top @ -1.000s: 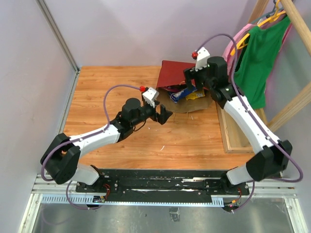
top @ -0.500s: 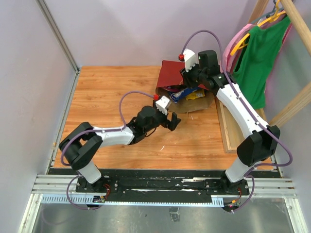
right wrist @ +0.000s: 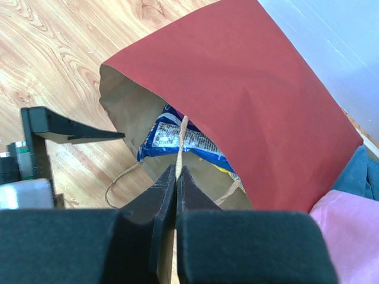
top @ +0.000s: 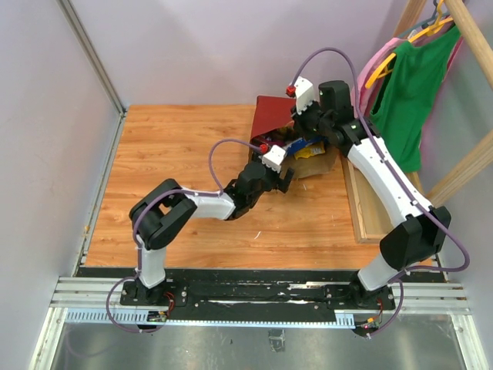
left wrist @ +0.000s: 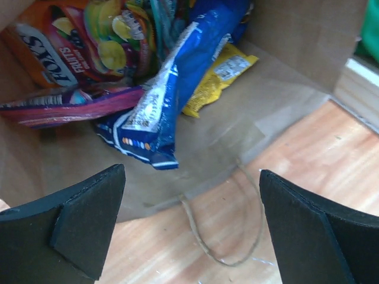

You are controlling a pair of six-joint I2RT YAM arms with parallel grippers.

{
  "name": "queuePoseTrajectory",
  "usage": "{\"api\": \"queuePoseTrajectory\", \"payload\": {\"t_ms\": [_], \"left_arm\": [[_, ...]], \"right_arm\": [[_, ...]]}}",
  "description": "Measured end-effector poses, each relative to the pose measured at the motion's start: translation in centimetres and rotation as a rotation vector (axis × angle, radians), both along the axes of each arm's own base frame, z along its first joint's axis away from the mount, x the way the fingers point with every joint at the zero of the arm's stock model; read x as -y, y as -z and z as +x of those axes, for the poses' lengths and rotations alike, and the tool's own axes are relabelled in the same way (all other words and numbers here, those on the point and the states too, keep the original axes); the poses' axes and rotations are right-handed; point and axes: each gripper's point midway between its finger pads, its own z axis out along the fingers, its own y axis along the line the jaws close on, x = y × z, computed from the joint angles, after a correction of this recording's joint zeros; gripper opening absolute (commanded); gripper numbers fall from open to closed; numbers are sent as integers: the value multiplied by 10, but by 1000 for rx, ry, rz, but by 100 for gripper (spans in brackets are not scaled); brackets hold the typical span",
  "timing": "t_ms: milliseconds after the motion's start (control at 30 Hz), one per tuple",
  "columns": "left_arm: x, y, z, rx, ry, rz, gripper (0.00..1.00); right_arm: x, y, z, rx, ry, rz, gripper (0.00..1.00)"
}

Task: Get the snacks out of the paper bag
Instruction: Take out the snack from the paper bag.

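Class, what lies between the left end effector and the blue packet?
Left wrist view: the paper bag shows its bare brown inner wall, then its loop handle.

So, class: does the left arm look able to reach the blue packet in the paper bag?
Probably yes: the open left gripper faces the paper bag, blue packet just inside, nothing between; the right gripper pinches a handle.

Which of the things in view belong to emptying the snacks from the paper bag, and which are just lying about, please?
Part of the job:
- paper bag
- handle, pinched by the right gripper
- blue snack bag
- Fox's candy bag
- yellow packet
- left gripper, open at the bag's mouth

Just lying about:
- green top
- pink garment
- wooden frame
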Motion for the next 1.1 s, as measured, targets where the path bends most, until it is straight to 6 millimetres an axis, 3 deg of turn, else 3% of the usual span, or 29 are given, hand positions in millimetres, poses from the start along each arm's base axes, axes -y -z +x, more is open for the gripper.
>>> {"api": "queuePoseTrajectory", "payload": {"t_ms": [67,267,567,700,867,1100], "left_arm": [[1,4,9,24,-27,36,96],[24,1,43,53,-66,134,99],[8,23,57,68,-172,215,97],[5,38,62,72,-196,261,69],[4,41,63,85,-198,284,2],[-3,32,51,96,-158,282,0]], "right_arm": [[0,-1,-2,3,-1,8,2],[-2,6,-7,-9,-12,19,2],[-3,5,-10,-8,-18,31,2],[-4,6,-11,-11,-26,36,2],[-3,9,-14,-17,-24,38,3],[-4,3,-13,1,-18,58,3]]}}
